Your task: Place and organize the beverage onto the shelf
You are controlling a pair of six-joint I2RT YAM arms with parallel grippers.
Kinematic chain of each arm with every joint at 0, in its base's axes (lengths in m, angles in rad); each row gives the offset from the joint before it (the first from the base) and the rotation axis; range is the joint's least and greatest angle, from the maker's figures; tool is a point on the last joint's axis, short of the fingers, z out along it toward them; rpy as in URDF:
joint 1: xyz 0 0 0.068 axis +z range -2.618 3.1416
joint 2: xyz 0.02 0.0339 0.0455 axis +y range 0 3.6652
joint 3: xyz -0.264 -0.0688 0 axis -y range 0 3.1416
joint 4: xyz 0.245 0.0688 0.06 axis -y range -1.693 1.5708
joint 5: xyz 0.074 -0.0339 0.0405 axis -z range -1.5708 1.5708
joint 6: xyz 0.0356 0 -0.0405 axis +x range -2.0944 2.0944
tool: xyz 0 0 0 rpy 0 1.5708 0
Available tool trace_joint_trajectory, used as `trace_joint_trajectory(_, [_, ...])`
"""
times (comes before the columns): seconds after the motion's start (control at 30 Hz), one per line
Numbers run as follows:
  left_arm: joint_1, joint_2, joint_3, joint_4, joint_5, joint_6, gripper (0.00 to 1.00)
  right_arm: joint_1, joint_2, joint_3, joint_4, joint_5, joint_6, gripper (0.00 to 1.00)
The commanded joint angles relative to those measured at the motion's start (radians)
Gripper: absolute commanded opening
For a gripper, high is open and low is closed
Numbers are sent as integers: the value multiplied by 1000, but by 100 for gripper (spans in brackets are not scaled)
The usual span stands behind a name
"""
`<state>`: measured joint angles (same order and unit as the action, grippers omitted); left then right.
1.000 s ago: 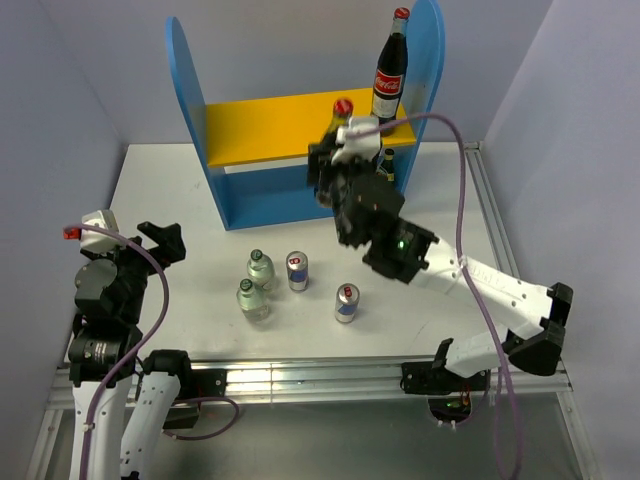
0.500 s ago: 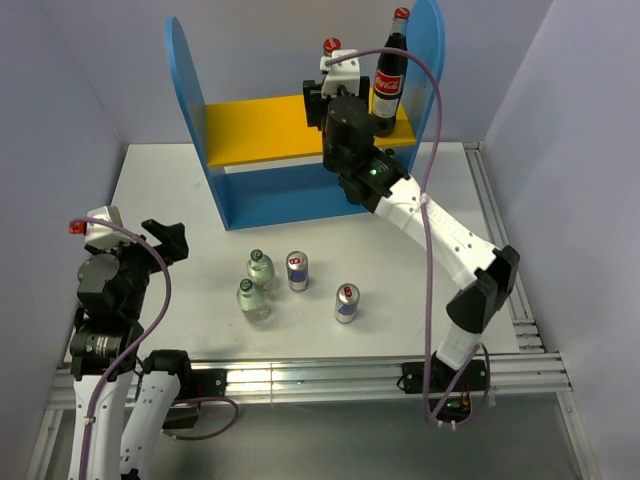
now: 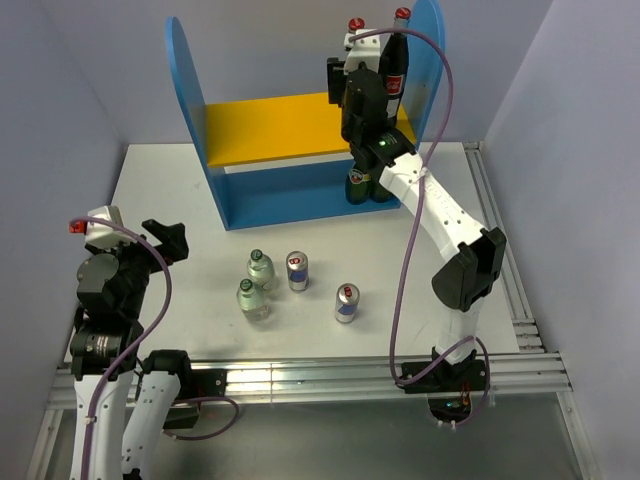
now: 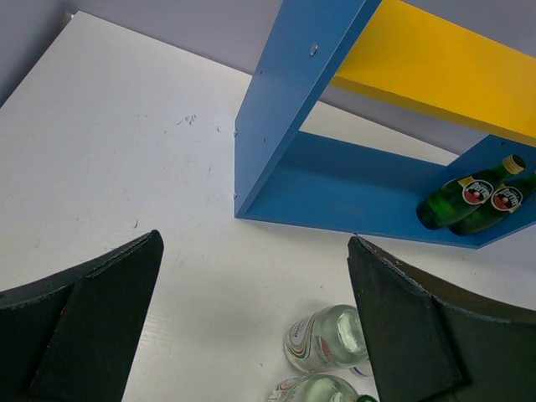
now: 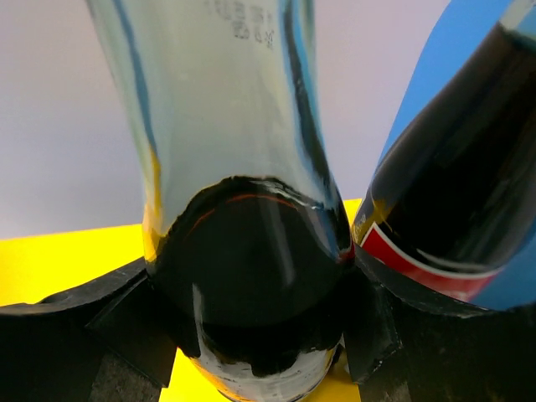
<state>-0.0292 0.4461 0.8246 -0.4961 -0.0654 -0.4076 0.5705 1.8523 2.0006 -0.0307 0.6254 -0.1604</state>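
Note:
The blue shelf [image 3: 190, 90] stands at the back of the table, with its yellow upper board [image 3: 270, 125]. My right gripper [image 3: 352, 80] is shut on a dark cola bottle [image 3: 355, 24] and holds it upright over the right part of the board. It is close beside the second cola bottle [image 3: 393, 80]. In the right wrist view the held bottle [image 5: 251, 276] fills the space between the gripper's fingers, and the other bottle [image 5: 452, 193] is at its right. Two clear green-capped bottles [image 3: 260, 268] [image 3: 252, 298] and two cans [image 3: 297, 270] [image 3: 346, 302] stand on the table. My left gripper [image 3: 160, 240] is open and empty.
Two dark green bottles [image 3: 357, 185] stand on the shelf's lower level at the right and also show in the left wrist view [image 4: 456, 197]. The white table [image 3: 170, 190] ends in a metal rail at the front. Grey walls close the left and right sides.
My right arm has carried the cola bottle level toward the back, from in front of the shelf to beside the standing cola bottle. The left arm has not moved.

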Motion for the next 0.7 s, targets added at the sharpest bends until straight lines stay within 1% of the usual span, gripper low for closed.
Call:
trace_joint_trajectory(0.0, [8, 6, 8, 28, 24, 16, 99, -30, -25, 104, 190, -36, 15, 0])
trace_joint_trajectory(0.57, [9, 5, 5, 31, 32, 21, 99, -89, -24, 24, 242, -47, 27, 0])
trace_joint_trajectory(0.6, [9, 5, 4, 30, 32, 21, 99, -89, -22, 21, 242, -40, 30, 6])
trace_joint_trajectory(0.67, [9, 5, 4, 28, 32, 21, 99, -89, -22, 10, 245, -39, 35, 24])
